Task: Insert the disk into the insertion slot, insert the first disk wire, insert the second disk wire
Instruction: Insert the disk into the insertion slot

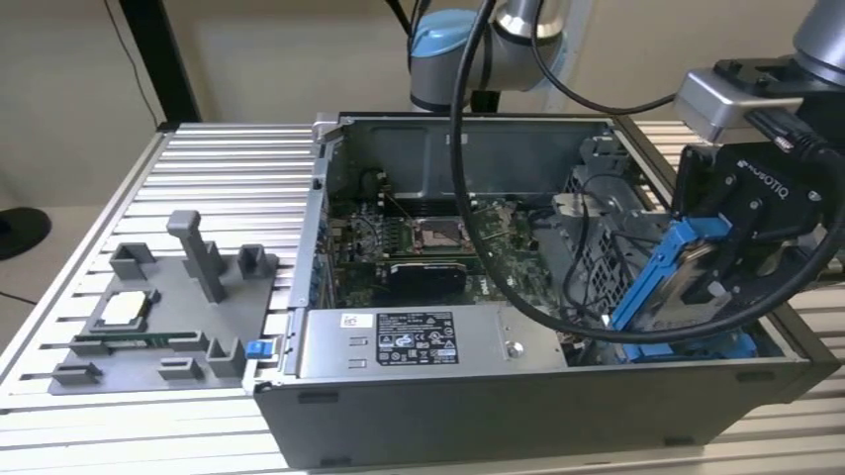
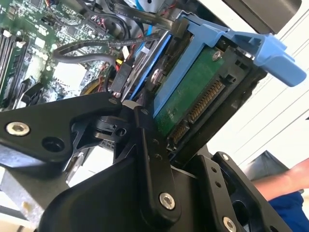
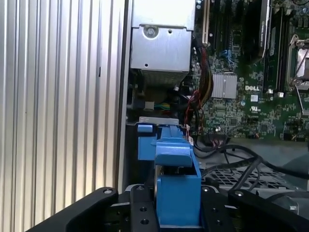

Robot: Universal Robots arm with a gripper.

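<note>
**A:** Where does the disk sit against the jaws?

**B:** Between them. My black two-fingered gripper (image 1: 726, 282) is clamped on the disk (image 2: 193, 92), a flat silver-white hard drive clipped in a bright blue plastic carrier frame. The jaws are closed narrow on its flat sides.

**A:** And its long axis?

**B:** It's steeply tilted, in the exterior view. The upper end leans away from the grey labelled power-supply box (image 1: 410, 341). The lower end points down at the insertion slot (image 1: 706, 344), a narrow bay of grey perforated metal with blue plastic pieces, just beyond the box's end.

**A:** Is it in the slot?

**B:** Its lower end looks to be at the mouth, possibly a little way in. My fingers block that edge, so I can't say for sure. I'd judge it isn't seated, since most of the carrier stands above the bay.

**A:** How much room is there?

**B:** It's tight. Loose black cables (image 1: 581, 297) hang between the power-supply box and the disk, close to its inner face. On the side away from the box, the grey metal case wall (image 1: 793, 346) runs just beside the slot. The only open room is upward.
</note>
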